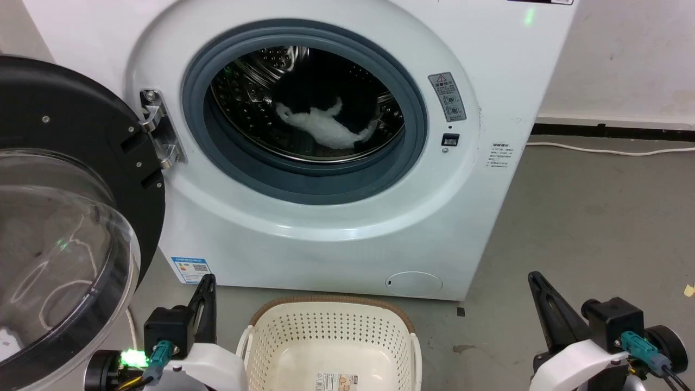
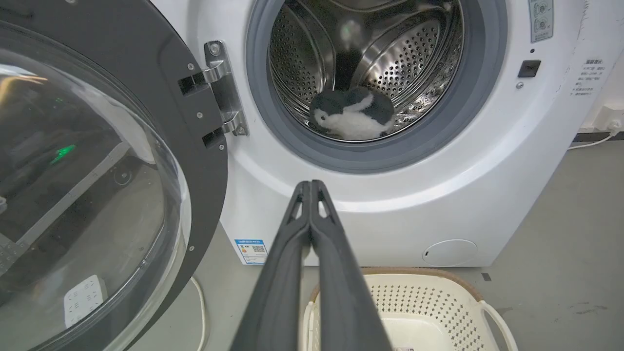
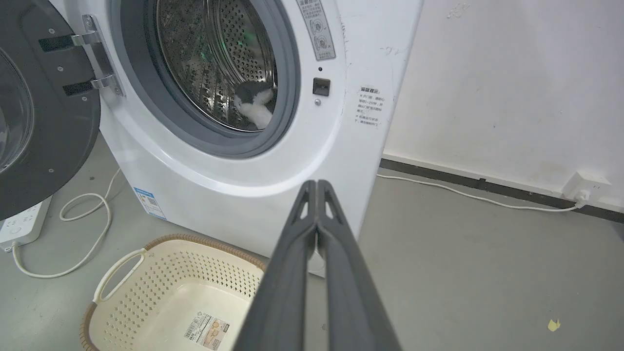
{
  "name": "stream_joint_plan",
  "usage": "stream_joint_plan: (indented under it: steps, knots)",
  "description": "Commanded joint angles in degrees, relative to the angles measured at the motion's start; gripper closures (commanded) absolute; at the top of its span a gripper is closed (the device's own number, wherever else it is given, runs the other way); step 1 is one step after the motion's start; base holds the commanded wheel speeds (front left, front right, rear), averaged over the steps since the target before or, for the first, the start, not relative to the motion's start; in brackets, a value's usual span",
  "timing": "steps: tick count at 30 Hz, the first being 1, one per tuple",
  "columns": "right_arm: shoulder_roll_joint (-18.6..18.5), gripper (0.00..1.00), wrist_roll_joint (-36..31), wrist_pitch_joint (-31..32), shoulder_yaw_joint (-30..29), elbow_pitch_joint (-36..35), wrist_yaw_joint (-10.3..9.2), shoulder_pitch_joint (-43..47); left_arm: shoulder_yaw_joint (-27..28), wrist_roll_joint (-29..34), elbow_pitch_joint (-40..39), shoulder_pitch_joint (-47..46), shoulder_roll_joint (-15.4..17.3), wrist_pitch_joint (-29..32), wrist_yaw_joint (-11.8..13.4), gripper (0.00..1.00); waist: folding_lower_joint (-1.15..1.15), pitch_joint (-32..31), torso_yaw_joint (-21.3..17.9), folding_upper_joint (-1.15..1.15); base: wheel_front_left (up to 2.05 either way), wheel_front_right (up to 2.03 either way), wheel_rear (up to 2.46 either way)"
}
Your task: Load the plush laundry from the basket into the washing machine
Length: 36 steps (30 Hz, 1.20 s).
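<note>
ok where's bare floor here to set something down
Widest bare patch: grey floor right of the white front-loading washing machine, up to the white cable by the wall. The cream perforated basket is empty too. Crowded: left, under the black-rimmed open door, with looped white cord and power strip.

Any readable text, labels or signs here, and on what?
No words can be read.
Grey sticker on the washing machine: warning triangle, text too small.
Blue label low on its front: QR code, words blurred.
Sticker in the basket: print blurred.
</note>
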Motion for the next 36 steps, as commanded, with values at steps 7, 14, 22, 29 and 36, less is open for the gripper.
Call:
stream_joint_plan:
  steps: [7, 14, 22, 29, 36]
  knots:
    - [-0.04, 1.0, -0.43, 0.08, -0.03, -0.27, -0.05, -0.68, 0.03, 0.1, -0.29, -0.89, -0.04, 0.02, 0.16, 1.0, 0.0, 0.0, 0.0, 0.0, 0.0, 0.0, 0.0]
    - [-0.04, 1.0, -0.43, 0.08, -0.03, -0.27, -0.05, -0.68, 0.03, 0.1, -0.29, -0.89, -0.04, 0.02, 0.16, 1.0, 0.0, 0.0, 0.0, 0.0, 0.0, 0.0, 0.0]
    - [-0.04, 1.0, -0.43, 0.08, -0.03, -0.27, -0.05, -0.68, 0.03, 0.1, -0.29, -0.89, -0.04, 0.02, 0.16, 1.0, 0.0, 0.0, 0.0, 0.0, 0.0, 0.0, 0.0]
    - [-0.04, 1.0, -0.43, 0.08, -0.03, -0.27, -0.05, -0.68, 0.03, 0.1, -0.29, -0.89, -0.04, 0.02, 0.16, 1.0, 0.0, 0.0, 0.0, 0.0, 0.0, 0.0, 0.0]
    - [-0.04, 1.0, -0.43, 0.08, -0.03, -0.27, -0.05, -0.68, 0.03, 0.1, -0.29, -0.89, -0.04, 0.02, 0.16, 1.0, 0.0, 0.0, 0.0, 0.0, 0.0, 0.0, 0.0]
